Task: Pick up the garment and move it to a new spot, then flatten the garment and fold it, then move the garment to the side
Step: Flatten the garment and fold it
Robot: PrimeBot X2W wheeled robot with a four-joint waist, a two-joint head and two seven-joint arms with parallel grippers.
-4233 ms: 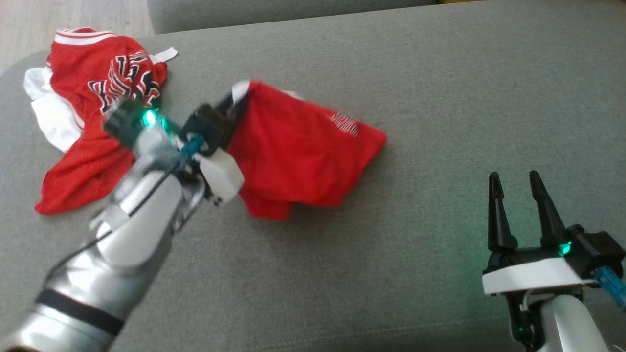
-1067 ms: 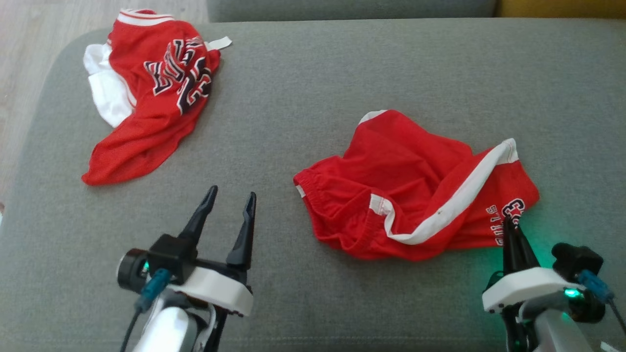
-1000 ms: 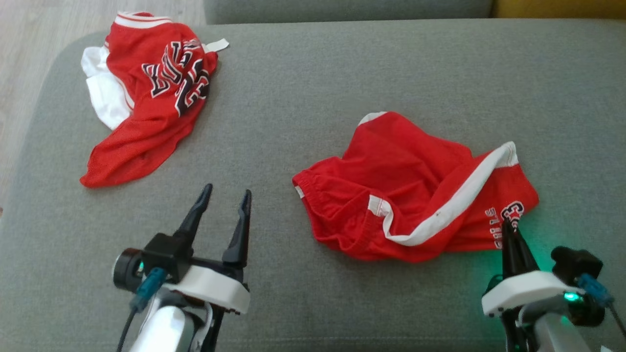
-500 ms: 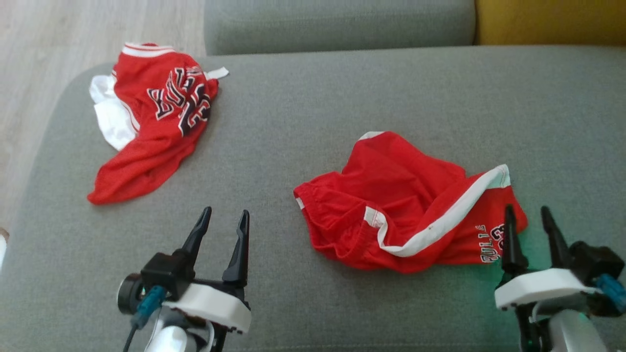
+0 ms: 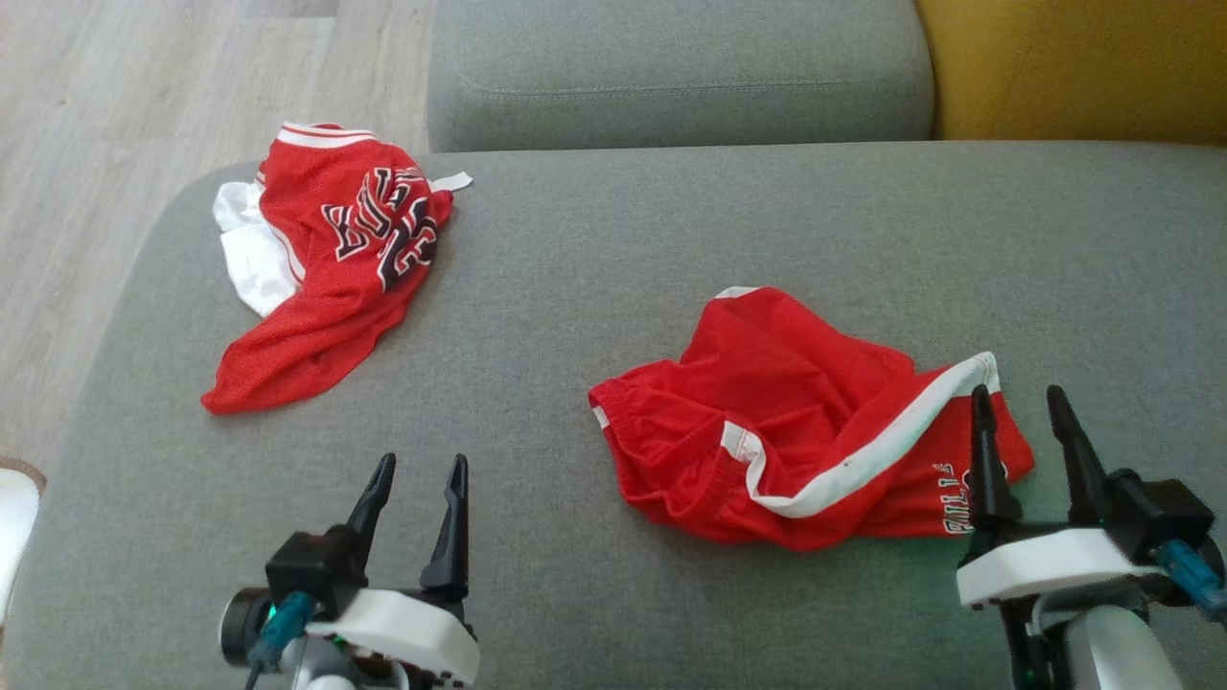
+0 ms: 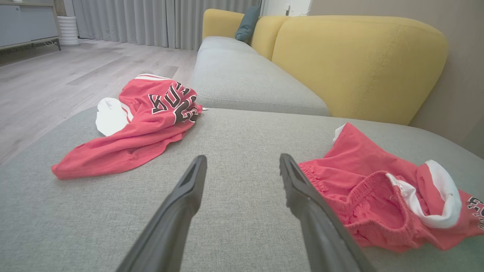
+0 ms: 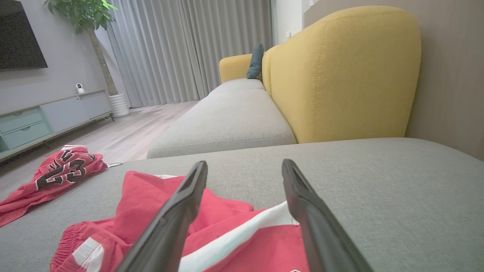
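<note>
The garment (image 5: 326,268), a red jersey with white sleeves and black-and-white lettering, lies crumpled at the far left of the grey sofa seat (image 5: 594,249); it also appears as the garment (image 6: 140,121) and the garment (image 7: 56,170). My left gripper (image 5: 420,467) is open near the front edge, well short of it, with nothing between its fingers (image 6: 189,189). My right gripper (image 5: 1016,395) is open, hovering at the right end of the smaller red piece.
The smaller red piece with white trim (image 5: 805,422) lies spread right of centre. A yellow backrest (image 5: 1074,67) rises at the far right, another grey cushion (image 5: 671,77) lies behind, and wooden floor (image 5: 115,115) drops off to the left.
My right gripper, shut on the smaller red piece's corner a second ago, has opened and let go. My left arm drew back, and the camera shifted, showing more of the far cushion.
</note>
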